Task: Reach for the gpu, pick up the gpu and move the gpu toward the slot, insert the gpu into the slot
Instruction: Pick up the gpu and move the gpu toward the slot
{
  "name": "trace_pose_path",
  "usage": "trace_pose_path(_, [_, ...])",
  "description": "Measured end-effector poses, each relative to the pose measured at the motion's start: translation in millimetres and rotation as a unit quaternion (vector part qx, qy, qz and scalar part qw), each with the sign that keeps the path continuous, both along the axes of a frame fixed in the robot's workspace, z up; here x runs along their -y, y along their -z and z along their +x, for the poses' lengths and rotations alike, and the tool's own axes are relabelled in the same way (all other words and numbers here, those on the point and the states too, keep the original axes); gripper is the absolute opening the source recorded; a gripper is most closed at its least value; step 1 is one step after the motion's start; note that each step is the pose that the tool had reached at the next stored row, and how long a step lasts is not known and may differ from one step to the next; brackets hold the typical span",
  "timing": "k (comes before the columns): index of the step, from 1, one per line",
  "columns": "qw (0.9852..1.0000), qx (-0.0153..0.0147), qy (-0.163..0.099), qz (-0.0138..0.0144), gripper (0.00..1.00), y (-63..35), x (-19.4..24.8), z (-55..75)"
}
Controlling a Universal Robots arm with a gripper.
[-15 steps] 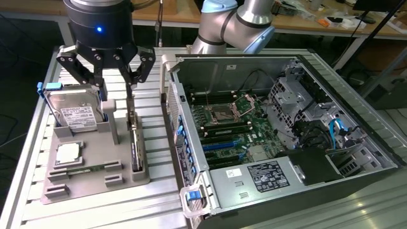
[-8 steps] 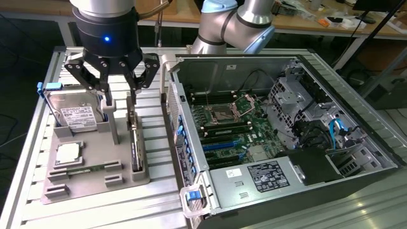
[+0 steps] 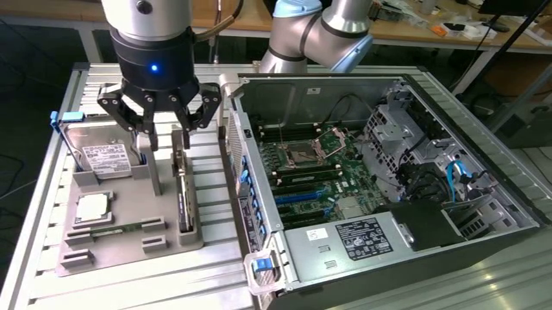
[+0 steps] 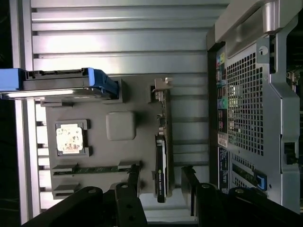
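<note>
Well, closest to the exterior camera is the grey fixture tray (image 3: 129,248) on the slatted aluminium table (image 3: 35,226). Its front cradles hold a memory stick (image 3: 112,229) standing on its long edge, and just behind it sits the square silvery chip (image 3: 92,208) in its own pocket. I judge that each part has a moulded seat so that it sits in a known pose.

Along the tray's edge nearest the computer, the gpu (image 3: 183,194) stands on its long edge in a narrow groove. That leaves both flat faces free to be pinched. Looking down through the wrist camera I see it edge-on, a thin dark strip (image 4: 163,151).

Further back, the gripper (image 3: 165,132) hangs over the far end of the card. Its fingers (image 4: 130,191) are spread wide and holding nothing, one on each side of the card's line. I cannot tell whether either pad touches it. So I read this as the reach, with the gpu not yet lifted from its groove.

Beside the gripper, the hard drive (image 3: 108,158) leans upright in its stand.

On the exterior view's right lies the open computer case (image 3: 483,187), side panel off so the motherboard (image 3: 311,168) faces up. Its blue card slots (image 3: 302,194) are well apart from the gpu.

Behind all this the arm (image 3: 319,32) bends over the case, with a cluttered workbench (image 3: 414,19) beyond.
</note>
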State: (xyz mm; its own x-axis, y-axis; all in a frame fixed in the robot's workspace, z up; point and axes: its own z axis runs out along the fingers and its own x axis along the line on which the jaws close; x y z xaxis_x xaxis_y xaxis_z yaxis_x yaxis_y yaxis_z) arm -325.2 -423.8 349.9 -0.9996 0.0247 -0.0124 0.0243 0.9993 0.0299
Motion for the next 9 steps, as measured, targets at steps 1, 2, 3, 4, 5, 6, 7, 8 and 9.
trace_pose_path(1, [1.0, 0.0, 0.0, 0.0, 0.48, 1.8, 0.7, 0.1])
trace_pose_path(2, [1.0, 0.0, 0.0, 0.0, 0.48, 3.7, 1.5, 0.2])
trace_pose_path(3, [1.0, -0.0002, 0.0, -0.0001, 0.48, 5.6, 2.3, 0.2])
trace_pose_path(4, [1.0, -0.0008, -0.002, 0.0, 0.48, 8.2, 3.2, 0.3])
trace_pose_path(5, [1.0, -0.0013, -0.003, -0.0001, 0.48, 9.9, 3.6, 0.4])
trace_pose_path(6, [1.0, -0.0016, -0.004, 0.0, 0.48, 11.8, 4.1, 0.5])
trace_pose_path(7, [1.0, -0.0021, -0.006, 0.0, 0.48, 13.9, 4.6, 0.5])
trace_pose_path(8, [1.0, -0.0026, -0.007, 0.0, 0.48, 15.7, 5.0, 0.7])
trace_pose_path(9, [1.0, -0.0031, -0.009, 0.0, 0.48, 17.6, 5.4, 0.9])
